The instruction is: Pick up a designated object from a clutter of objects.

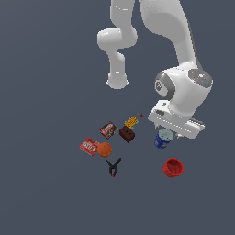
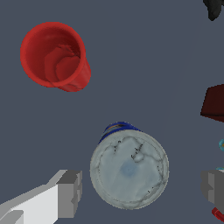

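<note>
In the exterior view the white arm's hand is just above the blue cylindrical can with the pale grey top (image 1: pixel 162 139), and the gripper's fingertips can be made out. The wrist view's edge cuts off the dark brown block (image 2: pixel 214 103), the black clamp (image 2: pixel 213 8) and one grey fingertip (image 2: pixel 213 185).

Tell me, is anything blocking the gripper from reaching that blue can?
Nothing visible does. In the wrist view the gripper is open with a finger on each side of the blue can and only bare floor between. The red cup and dark brown block sit off to the sides.
</note>
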`<state>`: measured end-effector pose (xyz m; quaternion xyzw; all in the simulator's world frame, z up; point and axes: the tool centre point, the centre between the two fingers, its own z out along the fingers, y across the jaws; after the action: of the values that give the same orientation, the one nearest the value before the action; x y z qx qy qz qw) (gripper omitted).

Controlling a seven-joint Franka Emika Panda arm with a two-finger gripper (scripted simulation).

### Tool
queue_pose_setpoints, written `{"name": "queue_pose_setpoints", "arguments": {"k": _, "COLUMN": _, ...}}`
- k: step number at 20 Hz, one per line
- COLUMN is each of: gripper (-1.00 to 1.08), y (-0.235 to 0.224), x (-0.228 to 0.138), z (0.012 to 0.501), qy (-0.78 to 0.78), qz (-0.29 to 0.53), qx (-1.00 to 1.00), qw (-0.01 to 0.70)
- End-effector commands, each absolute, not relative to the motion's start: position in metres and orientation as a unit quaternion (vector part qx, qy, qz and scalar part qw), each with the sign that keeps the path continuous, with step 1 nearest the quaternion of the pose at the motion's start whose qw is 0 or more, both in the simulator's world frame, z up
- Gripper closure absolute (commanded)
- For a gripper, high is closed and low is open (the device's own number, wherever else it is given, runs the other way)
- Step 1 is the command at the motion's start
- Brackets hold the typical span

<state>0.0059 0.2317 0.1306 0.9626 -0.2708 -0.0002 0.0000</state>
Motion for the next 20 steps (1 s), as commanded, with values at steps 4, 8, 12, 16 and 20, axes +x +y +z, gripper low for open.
{"name": "queue_pose_setpoints", "arguments": {"k": 4, "gripper": -0.92, "y": 0.238, "x": 0.004, "z": 0.124, "qy": -0.28, "qz": 0.0, "qx": 0.96, "qw": 0.0}}
{"name": "queue_pose_setpoints", "arguments": {"k": 8, "gripper": -0.92, "y": 0.238, "x": 0.004, "z": 0.123, "qy": -0.278, "qz": 0.0, "qx": 0.96, "qw": 0.0}}
{"name": "queue_pose_setpoints", "arguments": {"k": 12, "gripper": -0.92, "y": 0.238, "x": 0.003, "z": 0.111, "qy": -0.279, "qz": 0.0, "qx": 0.96, "qw": 0.0}}
{"name": "queue_pose_setpoints", "arguments": {"k": 16, "gripper": -0.92, "y": 0.238, "x": 0.002, "z": 0.09, "qy": -0.279, "qz": 0.0, "qx": 0.96, "qw": 0.0}}
{"name": "queue_pose_setpoints", "arguments": {"k": 20, "gripper": -0.92, "y": 0.238, "x": 0.003, "z": 0.077, "qy": -0.28, "qz": 0.0, "qx": 0.96, "qw": 0.0}}
